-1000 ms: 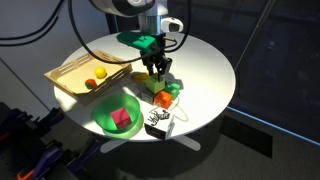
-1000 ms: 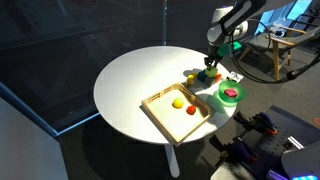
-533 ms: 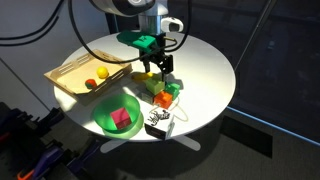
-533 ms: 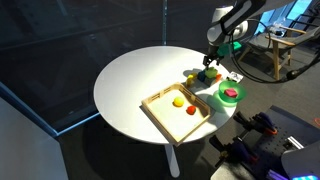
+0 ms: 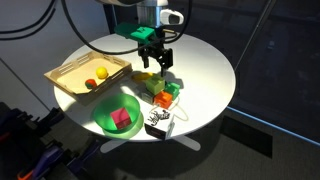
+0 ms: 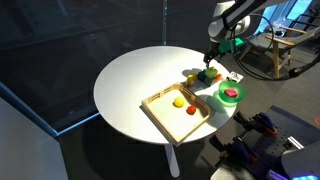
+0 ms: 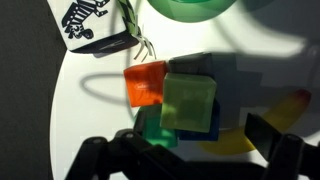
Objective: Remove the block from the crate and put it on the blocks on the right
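Note:
The lime block (image 7: 188,100) rests on top of the blocks, an orange cube (image 7: 146,83) and a green cube (image 7: 153,128) with a dark blue one under it. My gripper (image 7: 190,150) hangs open just above the lime block, its dark fingers (image 7: 272,130) on either side and clear of it. In both exterior views the gripper (image 5: 154,66) (image 6: 210,58) stands over the cluster of blocks (image 5: 162,93) (image 6: 205,75). The light wooden crate (image 5: 70,73) (image 6: 157,115) holds a yellow item (image 5: 100,72) and a small red item (image 5: 89,83).
A green bowl (image 5: 104,119) (image 6: 231,100) with a pink-magenta cube (image 5: 122,117) stands near the table's edge. A black-and-white patterned box (image 5: 158,124) (image 7: 95,25) lies close to the blocks. A yellow toy banana lies beside the cluster.
The gripper has opened, let go of the lime block on the cluster and risen a little above it. The block stays on the blocks.

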You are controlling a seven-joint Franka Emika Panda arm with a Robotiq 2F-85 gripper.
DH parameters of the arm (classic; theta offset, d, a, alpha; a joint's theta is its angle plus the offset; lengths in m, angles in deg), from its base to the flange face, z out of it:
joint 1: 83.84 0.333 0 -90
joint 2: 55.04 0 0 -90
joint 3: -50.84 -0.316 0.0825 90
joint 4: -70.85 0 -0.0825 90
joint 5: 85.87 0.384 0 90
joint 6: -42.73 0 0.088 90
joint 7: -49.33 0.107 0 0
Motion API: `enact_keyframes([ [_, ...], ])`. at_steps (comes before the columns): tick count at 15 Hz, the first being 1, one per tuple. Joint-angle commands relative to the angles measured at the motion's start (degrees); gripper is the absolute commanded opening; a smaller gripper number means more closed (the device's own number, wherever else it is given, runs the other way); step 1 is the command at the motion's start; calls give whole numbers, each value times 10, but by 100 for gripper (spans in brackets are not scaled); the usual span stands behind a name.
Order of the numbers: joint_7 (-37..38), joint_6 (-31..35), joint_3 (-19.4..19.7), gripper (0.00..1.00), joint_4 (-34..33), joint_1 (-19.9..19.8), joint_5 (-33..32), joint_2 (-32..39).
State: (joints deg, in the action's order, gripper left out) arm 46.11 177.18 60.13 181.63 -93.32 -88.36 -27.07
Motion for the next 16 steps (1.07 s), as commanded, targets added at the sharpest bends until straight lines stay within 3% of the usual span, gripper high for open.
enact_keyframes([
  [1,-7,-12,-12,100,19,-8,14,-37],
  [10,-41,2,-32,100,79,-7,52,-125],
  [16,-29,-18,-27,100,131,2,40,-199],
])
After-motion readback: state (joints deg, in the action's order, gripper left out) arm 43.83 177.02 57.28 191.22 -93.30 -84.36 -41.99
